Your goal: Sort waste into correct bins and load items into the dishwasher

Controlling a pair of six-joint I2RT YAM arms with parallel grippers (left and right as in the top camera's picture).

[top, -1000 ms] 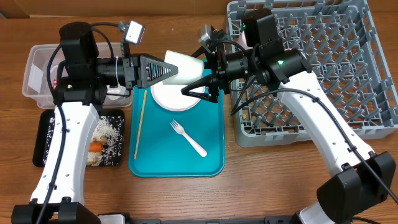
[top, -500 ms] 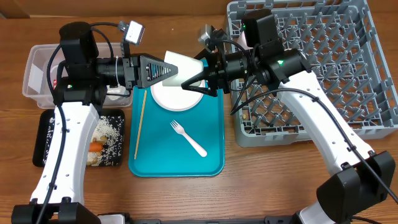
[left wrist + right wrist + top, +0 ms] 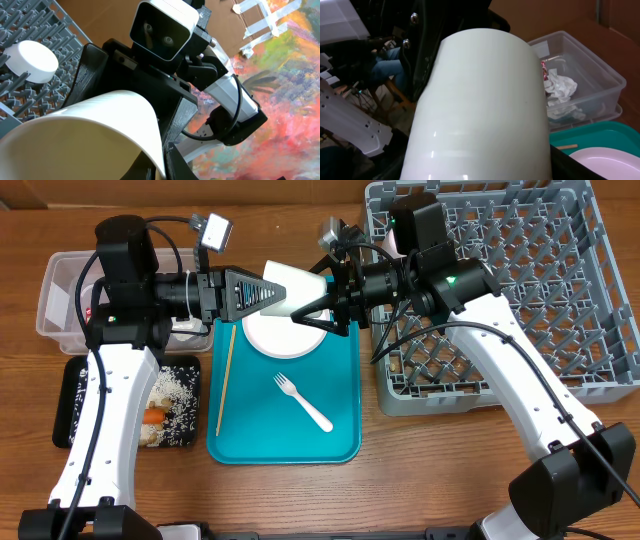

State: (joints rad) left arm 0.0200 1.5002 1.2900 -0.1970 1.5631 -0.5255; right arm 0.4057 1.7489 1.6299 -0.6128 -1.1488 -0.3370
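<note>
Overhead: left tool (image 3: pixel 266 295) clenched on white cup (image 3: pixel 296 280) over edge of teal tray (image 3: pixel 340 442); right tool (image 3: pixel 303 317) astride it, grip unclear

We are seeing only part of the round flat white plate (image 3: pixel 280 340), its far edge lying under the round white cup (image 3: pixel 288 280). The right wrist view's bottom edge is cutting the cup off, and we are failing to tell whether the right gripper (image 3: pixel 306 295) is touching it.
</note>
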